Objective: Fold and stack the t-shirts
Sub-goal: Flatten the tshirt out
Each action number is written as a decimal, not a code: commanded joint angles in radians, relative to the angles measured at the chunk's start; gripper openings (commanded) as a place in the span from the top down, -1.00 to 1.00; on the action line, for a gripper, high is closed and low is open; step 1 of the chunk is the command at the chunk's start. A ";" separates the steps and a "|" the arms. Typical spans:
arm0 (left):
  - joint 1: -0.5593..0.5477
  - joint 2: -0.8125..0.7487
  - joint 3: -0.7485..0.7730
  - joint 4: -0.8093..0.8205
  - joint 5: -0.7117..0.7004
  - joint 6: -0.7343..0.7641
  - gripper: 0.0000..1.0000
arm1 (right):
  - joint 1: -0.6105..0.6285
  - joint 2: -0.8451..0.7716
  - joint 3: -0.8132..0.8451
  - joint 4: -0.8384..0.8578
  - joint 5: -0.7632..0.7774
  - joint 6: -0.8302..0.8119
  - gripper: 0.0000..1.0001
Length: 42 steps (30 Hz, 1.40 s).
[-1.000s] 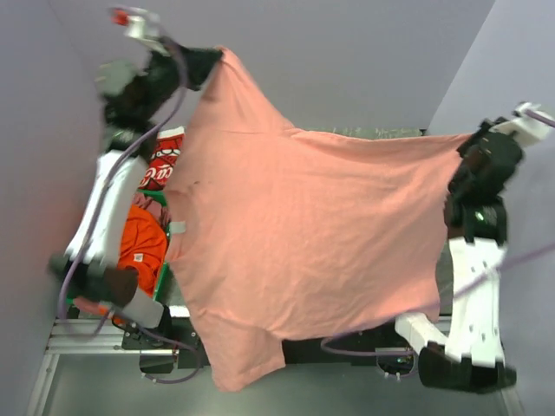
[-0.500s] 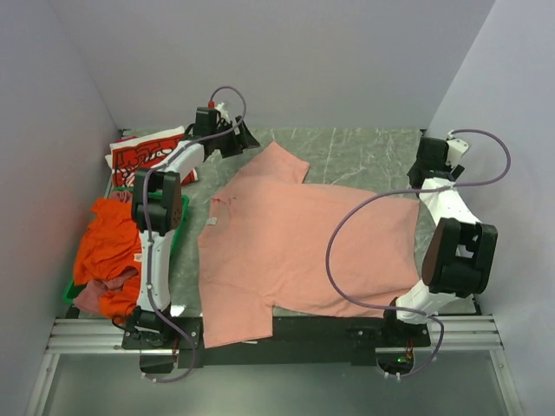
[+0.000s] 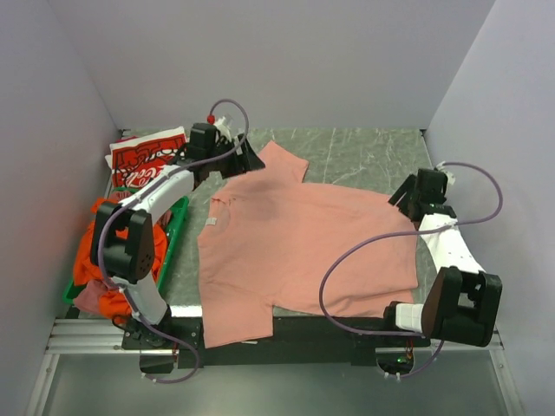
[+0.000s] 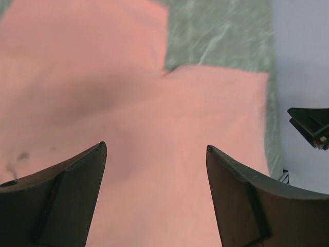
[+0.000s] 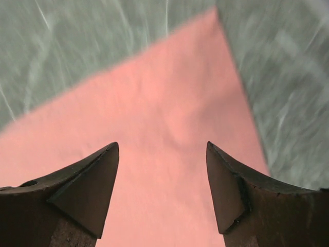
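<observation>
The pink tee (image 3: pixel 299 251) lies flat, collar left, hem right; left gripper (image 3: pixel 241 158) hovers wide and empty by its far sleeve; right gripper (image 3: pixel 404 196), likewise wide, by the far hem corner.

Salmon-pink t-shirt (image 3: pixel 295 247) over the table's middle was soft matt cloth, faintly creased. Table (image 3: pixel 364 156) looked smooth, grey-green with pale marbled veins and a slight sheen. Red t-shirt (image 3: pixel 143 156) at the far left corner was matt cloth with white print. Orange t-shirt (image 3: pixel 108 234) at the left edge was crumpled cloth. Crate (image 3: pixel 178 227) was green, probably plastic. Fingers (image 4: pixel 61 206) of the left gripper (image 4: pixel 155 145) were dark, matt, slightly rough.
</observation>
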 commanded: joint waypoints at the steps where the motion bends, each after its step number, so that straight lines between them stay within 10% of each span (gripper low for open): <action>1: 0.000 0.042 -0.041 -0.137 -0.076 -0.052 -0.65 | 0.006 0.034 -0.049 -0.059 -0.139 0.056 -0.50; 21: 0.011 0.418 0.170 -0.261 -0.079 -0.006 -0.68 | 0.004 0.538 0.198 -0.219 -0.154 -0.009 -0.30; 29: 0.023 0.612 0.445 -0.353 -0.067 0.019 -0.68 | 0.004 0.711 0.477 -0.357 -0.157 0.018 0.03; 42: 0.046 0.803 0.723 -0.237 0.056 -0.003 -0.70 | 0.003 0.958 0.940 -0.569 -0.154 -0.011 -0.05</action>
